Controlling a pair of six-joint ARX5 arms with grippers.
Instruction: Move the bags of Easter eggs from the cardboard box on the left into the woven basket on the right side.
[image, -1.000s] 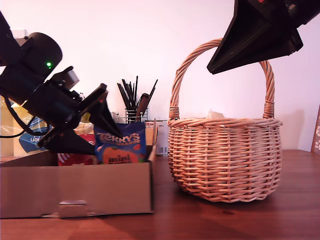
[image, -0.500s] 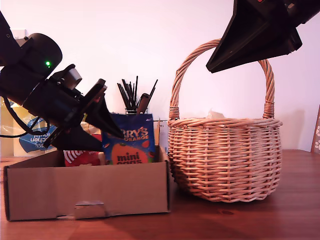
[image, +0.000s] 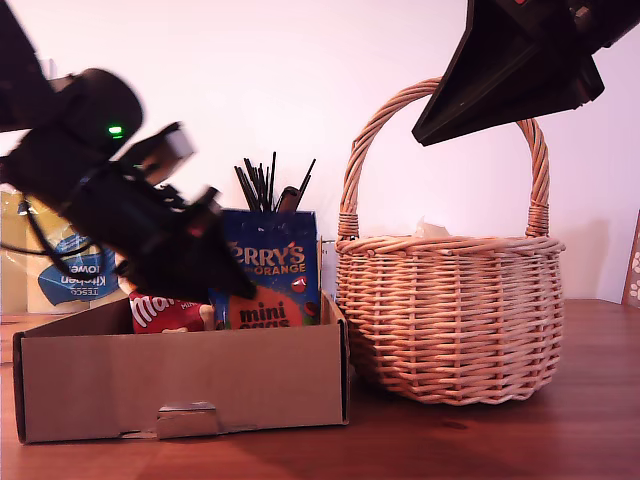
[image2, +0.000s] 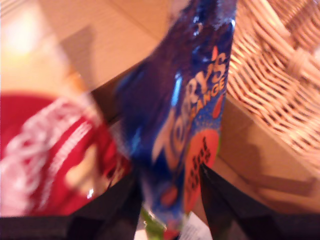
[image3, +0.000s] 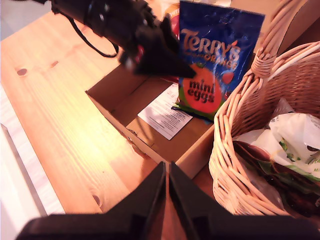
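The woven basket (image: 450, 315) stands at the exterior view's right, touching the cardboard box (image: 180, 385) beside it. In the second wrist view a white-and-green bag (image3: 287, 137) lies in the basket over darker packets; the exterior view shows only a pale tip above the rim. In the box a red Maltesers bag (image: 165, 312) leans behind the front wall, and a white printed sheet (image3: 165, 114) lies on the floor, seen only from the second wrist view. My first gripper (image: 215, 270) has its fingers clamped on the blue Terry's bag (image: 272, 268), held upright over the box, close to the basket. My second gripper (image3: 167, 192) hangs above the basket handle with its fingers pressed together, holding nothing. Behind the box are a Kitchen Towel pack (image: 75, 270) and a holder of dark utensils (image: 268, 195). The first wrist view is blurred
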